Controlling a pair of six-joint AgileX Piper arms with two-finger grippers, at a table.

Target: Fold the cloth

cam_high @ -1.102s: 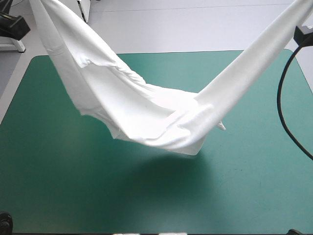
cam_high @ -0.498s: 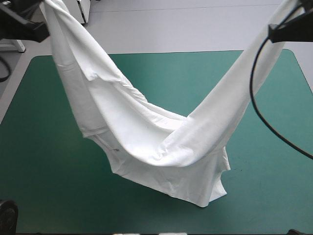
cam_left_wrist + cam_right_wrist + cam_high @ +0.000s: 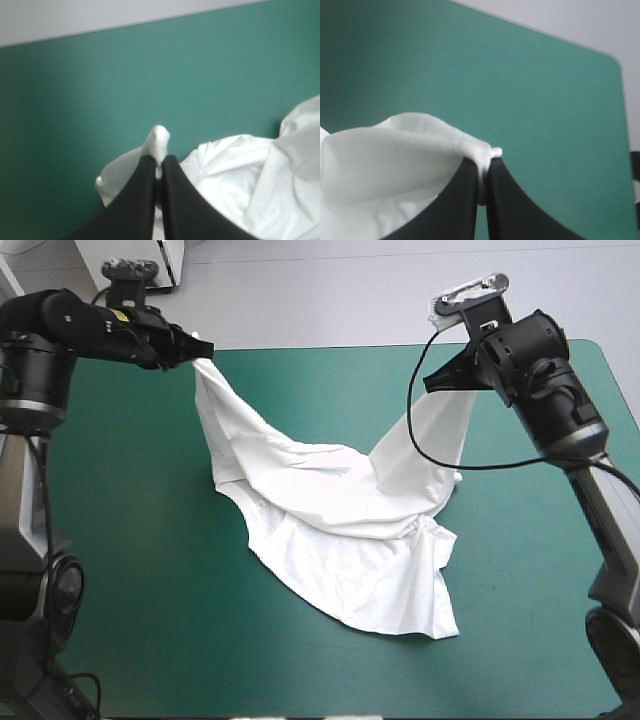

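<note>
We hold the T-shirt with the left tool and right tool each clenched on a pinch of fabric near the tabletop's far edge, so the slack drapes mid-tabletop for spreading.

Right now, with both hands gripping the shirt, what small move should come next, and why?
Probably draw the left hand and right hand apart while lowering them: each pinches an end of the T-shirt, which sags between them, its middle rumpled on the teal-green cover.
</note>
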